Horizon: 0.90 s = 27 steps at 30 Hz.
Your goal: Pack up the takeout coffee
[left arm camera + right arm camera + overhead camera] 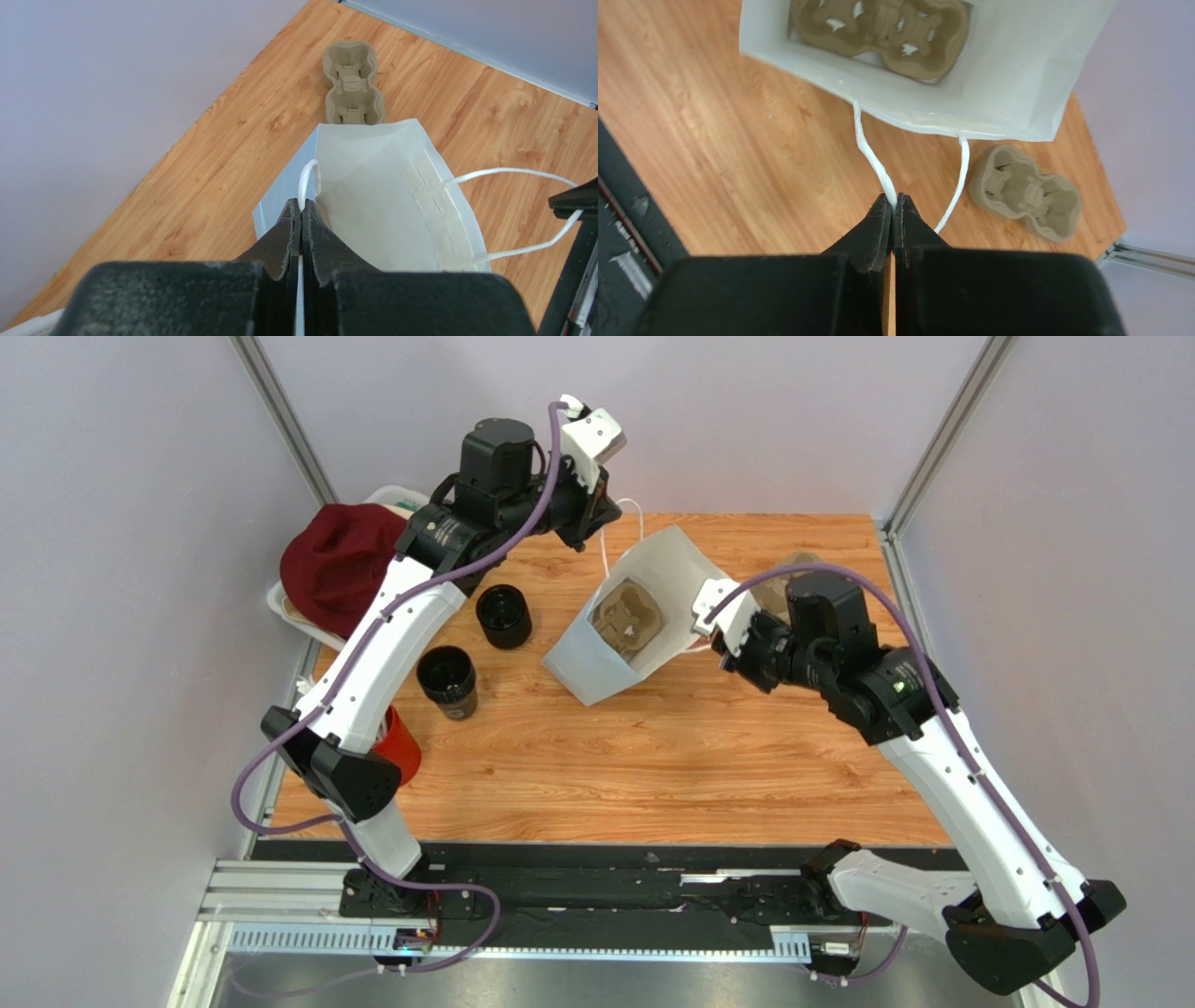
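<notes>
Top external — coffee (504, 615) near left gripper (609, 518).

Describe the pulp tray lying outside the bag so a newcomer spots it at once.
Find the pale paper bag held open mid-table. To its right, near the table's far right corner, a tan two-cup pulp tray lies bare on the wood. Its twin sits inside the bag; this one is outside it.
</notes>
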{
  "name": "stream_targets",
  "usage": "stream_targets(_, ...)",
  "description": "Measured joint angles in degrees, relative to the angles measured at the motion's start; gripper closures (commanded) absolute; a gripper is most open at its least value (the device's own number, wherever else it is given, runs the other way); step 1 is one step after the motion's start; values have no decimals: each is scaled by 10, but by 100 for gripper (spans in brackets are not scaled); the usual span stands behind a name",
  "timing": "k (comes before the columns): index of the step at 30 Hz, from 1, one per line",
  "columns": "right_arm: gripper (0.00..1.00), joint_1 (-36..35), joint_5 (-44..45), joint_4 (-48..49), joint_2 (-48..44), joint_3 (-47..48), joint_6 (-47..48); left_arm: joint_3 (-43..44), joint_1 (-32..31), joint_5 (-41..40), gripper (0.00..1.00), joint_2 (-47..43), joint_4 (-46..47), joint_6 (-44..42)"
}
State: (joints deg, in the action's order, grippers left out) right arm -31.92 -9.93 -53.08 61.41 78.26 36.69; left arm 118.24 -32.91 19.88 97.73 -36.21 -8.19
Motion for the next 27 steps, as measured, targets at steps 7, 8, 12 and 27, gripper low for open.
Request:
stream_targets(7, 100, -62, 0, -20, -71, -153, 4, -12, -1, 61, 100, 2, -17, -14)
stream_targets(8, 100, -72, 3, -24, -76, -169, 5, -12, -2, 73, 100, 2, -23, -18)
stream_targets(12, 100, -102, 12, -35, -100, -218, 9, -13, -17, 106, 100, 2, -51, -50)
stream_targets(27, 100, -185, 46, -24, -126, -301, 24, -38, -86, 118, 100, 2, -191, -152)
